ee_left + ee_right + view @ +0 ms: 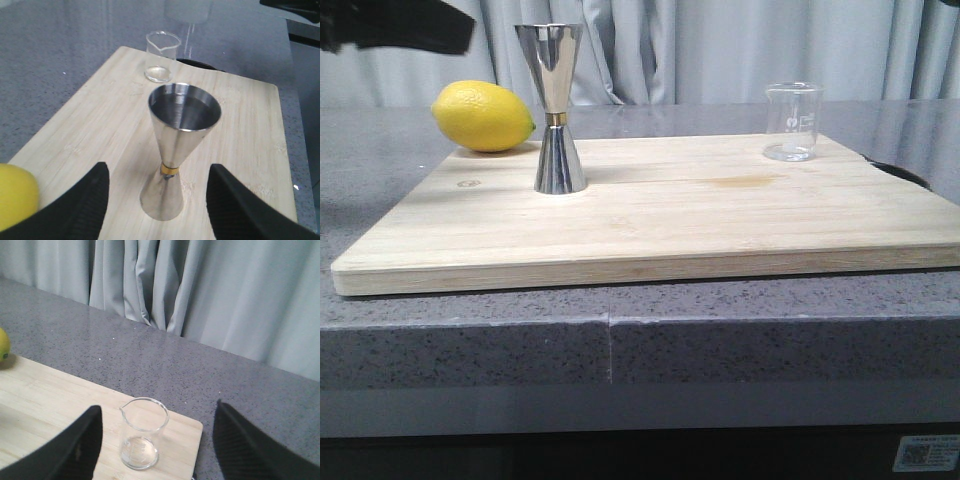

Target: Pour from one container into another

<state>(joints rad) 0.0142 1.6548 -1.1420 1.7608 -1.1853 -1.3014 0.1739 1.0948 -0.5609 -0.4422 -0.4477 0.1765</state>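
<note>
The steel jigger (556, 110) stands upright on the left part of the wooden board (670, 225), with a gold band at its waist. In the left wrist view the jigger (180, 130) shows in the gap of my open left gripper (159, 169), and neither finger touches it. The clear glass beaker (792, 122) stands upright at the board's back right corner and looks empty. My right gripper (157, 409) is open, and the beaker (142, 440) stands beyond its fingers, untouched. Only a dark part of the left arm (390, 25) shows in the front view.
A yellow lemon (482, 116) lies at the board's back left corner, close to the jigger. A dark opening (902, 173) sits at the board's right edge beside the beaker. Grey curtains hang behind the stone counter (470, 340).
</note>
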